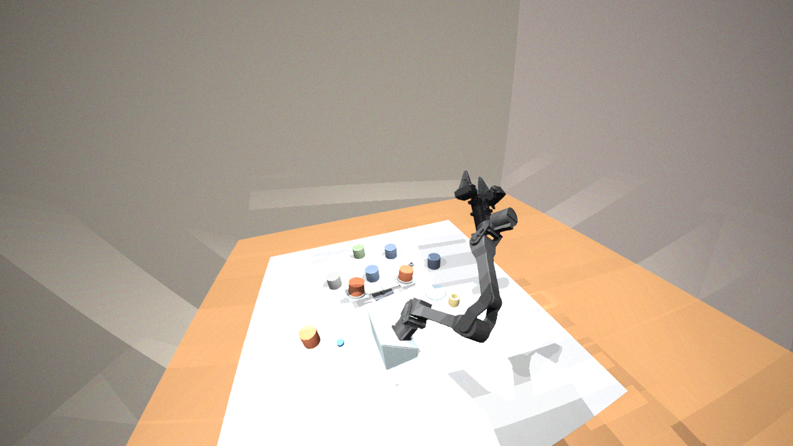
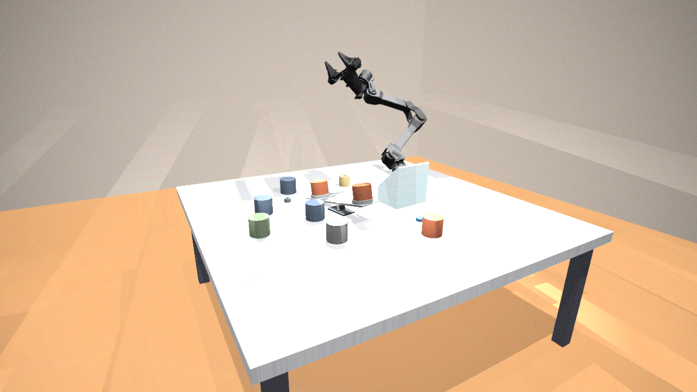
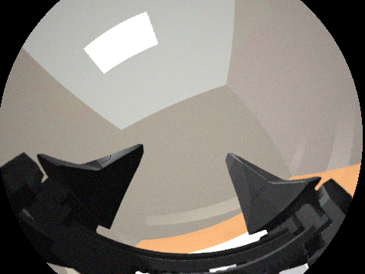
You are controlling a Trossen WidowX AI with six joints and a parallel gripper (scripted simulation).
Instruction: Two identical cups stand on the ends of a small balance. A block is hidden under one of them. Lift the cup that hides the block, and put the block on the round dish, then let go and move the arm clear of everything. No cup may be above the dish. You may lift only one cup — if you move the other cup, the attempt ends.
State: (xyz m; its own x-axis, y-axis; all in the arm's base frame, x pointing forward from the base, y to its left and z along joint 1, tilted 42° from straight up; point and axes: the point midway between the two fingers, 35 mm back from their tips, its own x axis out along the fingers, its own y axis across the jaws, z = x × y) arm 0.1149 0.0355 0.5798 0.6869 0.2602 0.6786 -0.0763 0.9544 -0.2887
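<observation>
Two identical orange cups stand on the pans of the small balance. One cup (image 1: 356,287) (image 2: 362,191) is at the end nearer the pale blue holder; the other cup (image 1: 406,273) (image 2: 319,187) is at the far end. The balance's beam and cups look slightly tilted, with the far end appearing lower. No block is visible. The round dish (image 1: 435,293) (image 2: 335,191) lies beside the balance with nothing on it. My gripper (image 1: 473,174) (image 2: 332,57) (image 3: 185,152) is open and empty, raised high above the table and pointing upward, away from both cups.
A pale blue wedge-shaped holder (image 1: 401,355) (image 2: 405,187) stands by the arm's base. A yellow cylinder (image 1: 454,300) (image 2: 343,181) is beside the dish. Another orange cup (image 1: 310,337) (image 2: 432,225) stands near a blue disc (image 1: 340,342). Blue, green and grey cups stand around the balance.
</observation>
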